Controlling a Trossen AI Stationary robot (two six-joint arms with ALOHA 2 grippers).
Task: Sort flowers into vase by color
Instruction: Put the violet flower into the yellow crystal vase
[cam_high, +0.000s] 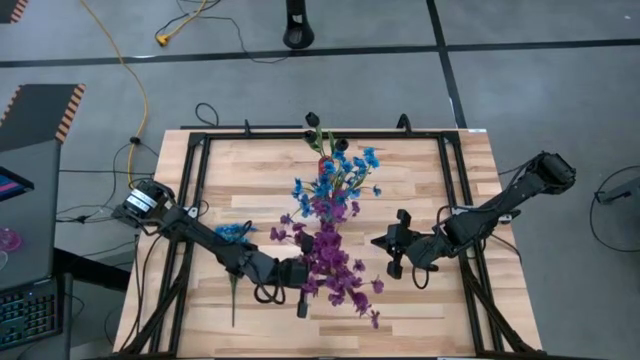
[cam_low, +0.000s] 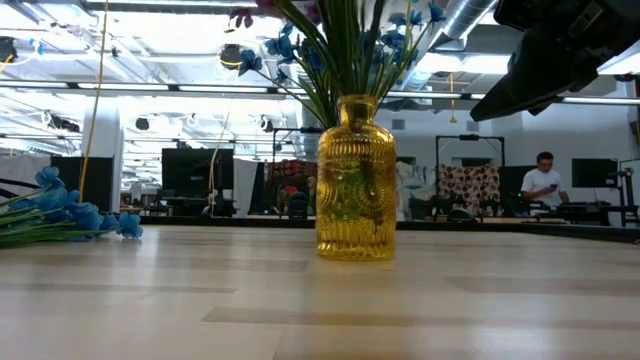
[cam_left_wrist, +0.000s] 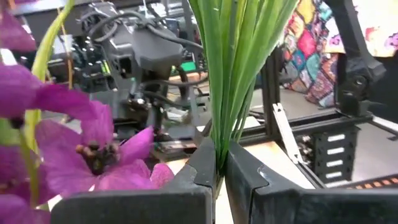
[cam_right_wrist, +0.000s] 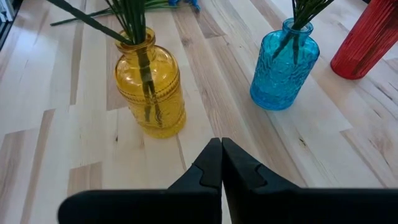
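Observation:
A bunch of purple flowers (cam_high: 330, 262) spreads over the table's middle, and its green stems (cam_low: 345, 60) run down into a yellow vase (cam_low: 355, 180). My left gripper (cam_high: 302, 272) reaches in level from the left and is shut on those stems. Blue flowers (cam_high: 340, 175) stand in a blue vase (cam_right_wrist: 285, 62). Dark buds (cam_high: 313, 122) rise behind them, by a red vase (cam_right_wrist: 367, 37). One blue sprig (cam_high: 235, 232) lies flat on the table at the left. My right gripper (cam_high: 392, 245) hovers shut and empty right of the yellow vase (cam_right_wrist: 149, 87). My left gripper pinches several green stems (cam_left_wrist: 219, 158) of the purple bunch between its two fingers (cam_left_wrist: 199, 168). The fingers come in level from the table's left and lie across the stems. The stems stand about upright, and a purple bloom (cam_left_wrist: 93, 155) hangs close beside the fingers.
A black frame (cam_high: 195, 180) runs around the wooden tabletop. The lying blue sprig's stem (cam_high: 235, 300) reaches toward the near edge, close under my left arm. Bare wood lies at the far left and the near right of the table.

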